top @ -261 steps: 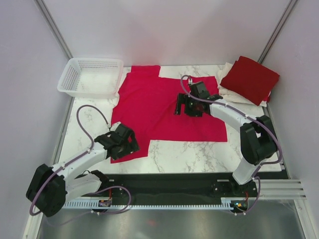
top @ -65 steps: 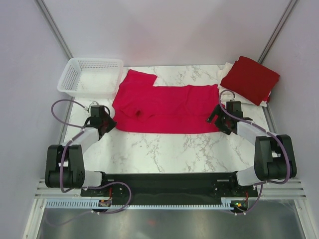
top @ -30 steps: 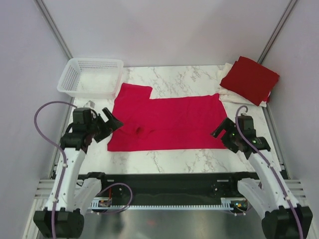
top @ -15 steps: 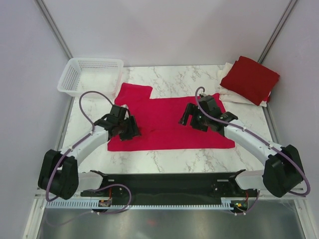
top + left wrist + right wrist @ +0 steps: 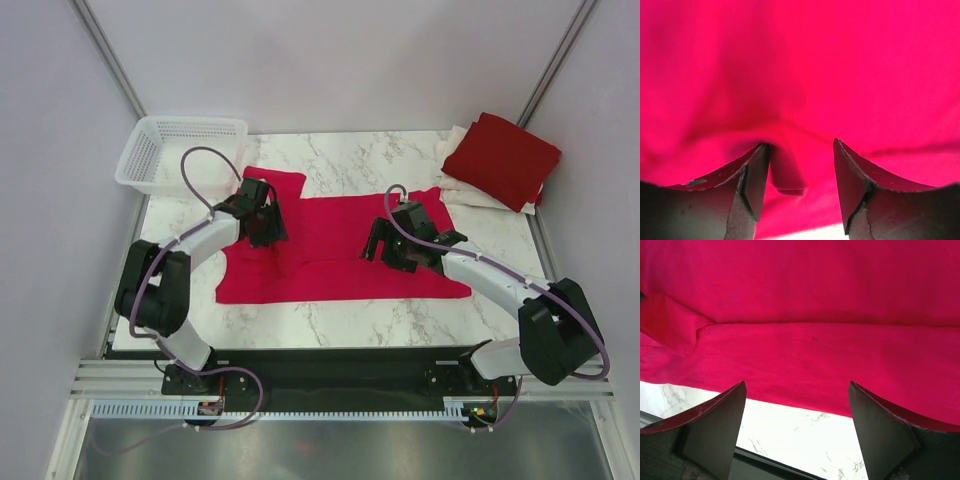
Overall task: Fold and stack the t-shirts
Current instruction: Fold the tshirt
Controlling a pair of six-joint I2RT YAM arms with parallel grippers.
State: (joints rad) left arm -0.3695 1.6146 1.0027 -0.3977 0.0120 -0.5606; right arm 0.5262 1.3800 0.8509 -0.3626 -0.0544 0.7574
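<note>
The bright crimson t-shirt [image 5: 335, 255] lies as a wide folded band across the table's middle, one sleeve sticking out at the far left. My left gripper [image 5: 263, 224] is low over its upper left part, jaws open [image 5: 800, 150], with a raised ridge of red cloth [image 5: 785, 175] between the fingers. My right gripper [image 5: 384, 246] is open over the shirt's right half; its wrist view [image 5: 797, 385] shows the shirt's near edge [image 5: 790, 375] between the wide-apart fingers. A folded darker red t-shirt [image 5: 502, 158] lies on folded white/cream shirts [image 5: 468, 192] at the far right.
A white mesh basket [image 5: 180, 152] stands at the far left corner. Bare marble table [image 5: 330, 312] runs in front of the shirt down to the black base rail [image 5: 330, 368]. Grey walls close in both sides.
Over the earlier frames the spread shirt was folded into a band. In the last half second my left gripper moved farther away toward the sleeve; my right gripper shifted only slightly.
</note>
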